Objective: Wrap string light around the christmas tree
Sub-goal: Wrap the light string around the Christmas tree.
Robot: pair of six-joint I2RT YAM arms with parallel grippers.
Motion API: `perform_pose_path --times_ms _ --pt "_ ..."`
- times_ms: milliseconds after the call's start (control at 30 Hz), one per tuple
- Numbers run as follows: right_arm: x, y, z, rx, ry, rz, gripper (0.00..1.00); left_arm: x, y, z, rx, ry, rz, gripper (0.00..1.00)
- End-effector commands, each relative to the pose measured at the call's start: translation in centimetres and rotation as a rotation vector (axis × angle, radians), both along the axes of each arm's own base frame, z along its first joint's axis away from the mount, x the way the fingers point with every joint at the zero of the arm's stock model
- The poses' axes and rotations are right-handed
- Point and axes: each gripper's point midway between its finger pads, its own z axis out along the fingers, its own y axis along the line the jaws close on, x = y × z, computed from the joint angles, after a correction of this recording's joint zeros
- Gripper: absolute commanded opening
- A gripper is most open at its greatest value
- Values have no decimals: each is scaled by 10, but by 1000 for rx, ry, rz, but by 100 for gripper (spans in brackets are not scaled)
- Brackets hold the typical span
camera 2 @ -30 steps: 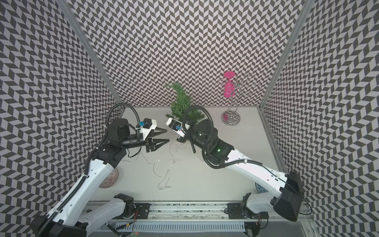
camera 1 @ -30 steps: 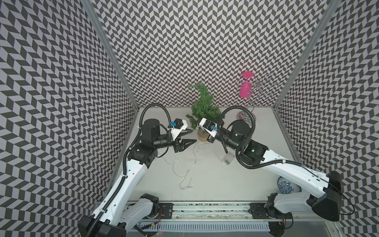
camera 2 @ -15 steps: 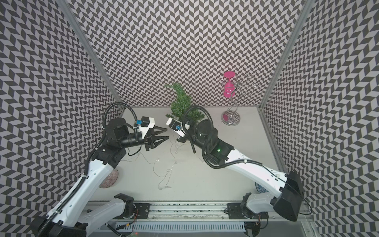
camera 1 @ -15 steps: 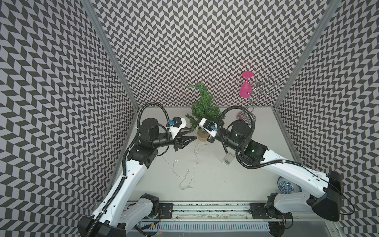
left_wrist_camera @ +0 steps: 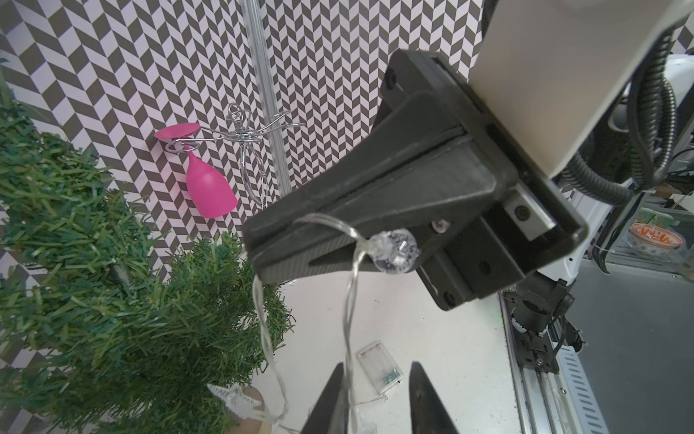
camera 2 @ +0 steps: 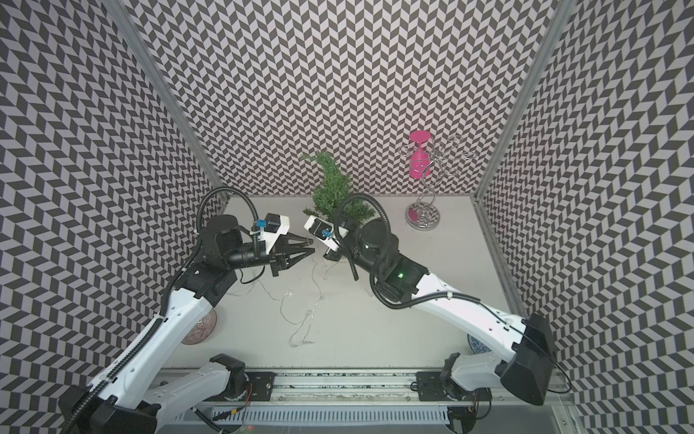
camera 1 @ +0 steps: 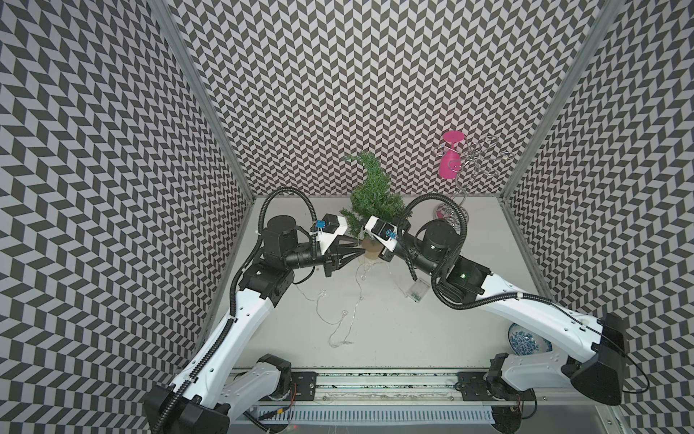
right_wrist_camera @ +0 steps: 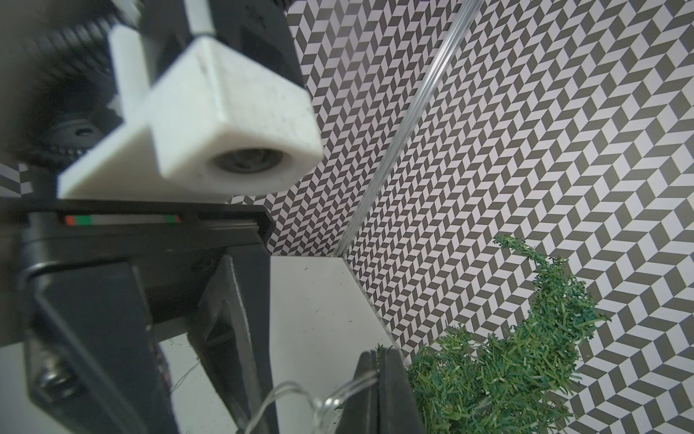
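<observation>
The left arm [camera 1: 240, 315] and right arm [camera 1: 525, 312], white shells on black joints, are reaching in from the 6 o'clock edge of the pale tabletop [camera 1: 413, 338]. Their elbows are bending outward and their forearms are lying nearly level, converging at the foot of the christmas tree [camera 1: 375, 191]. The tree is standing at 12 o'clock against the chevron wall [camera 1: 338, 75], showing bushy green needles, a tip curling toward 10 o'clock and a short tan cylindrical base [camera 1: 371, 250]. The right end effector [left_wrist_camera: 259, 248] is pinching the string light [left_wrist_camera: 263, 315] between its closed, matte black, wedge-shaped fingers. A faceted clear bulb [left_wrist_camera: 394, 250] is hanging just beside them, with thin silvery strands dropping away. The left end effector [left_wrist_camera: 375, 370] is pointing in from 9 o'clock with its fingers apart, gripping nothing, one strand passing just beside a finger. The remaining wire is lying in loose loops on the tabletop toward 6 o'clock of the tree. Its clear rectangular battery box [camera 1: 418, 298] is resting flat at about 4 o'clock of the base.
</observation>
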Motion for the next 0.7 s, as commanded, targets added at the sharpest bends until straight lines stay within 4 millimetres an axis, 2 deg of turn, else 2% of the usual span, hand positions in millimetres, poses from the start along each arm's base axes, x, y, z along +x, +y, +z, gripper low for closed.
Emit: perform_pose_path --times_ms 0,133,233,367,400,467,533,600,667 --pt "-6 -3 13 43 -35 15 0 0 -1 6 -9 -25 1 27" --pt "-7 -3 11 43 -34 18 0 3 0 6 -4 -32 23 17" --pt "-7 -6 9 44 -32 7 0 8 3 7 26 -55 58 2" --pt "-6 -11 4 45 -27 -15 2 16 11 15 91 -106 132 0" --pt "-6 -12 2 47 -25 -19 7 19 14 18 112 -118 152 0" --pt "-6 -14 -2 52 -14 -26 28 23 18 25 158 -140 179 0" --pt "-6 -18 -3 65 -7 -38 55 30 23 32 214 -154 215 0" --pt "-6 -22 -4 75 -4 -51 69 38 27 40 264 -176 248 0" --pt "-6 -28 0 88 -3 -72 75 47 31 47 316 -196 305 0"
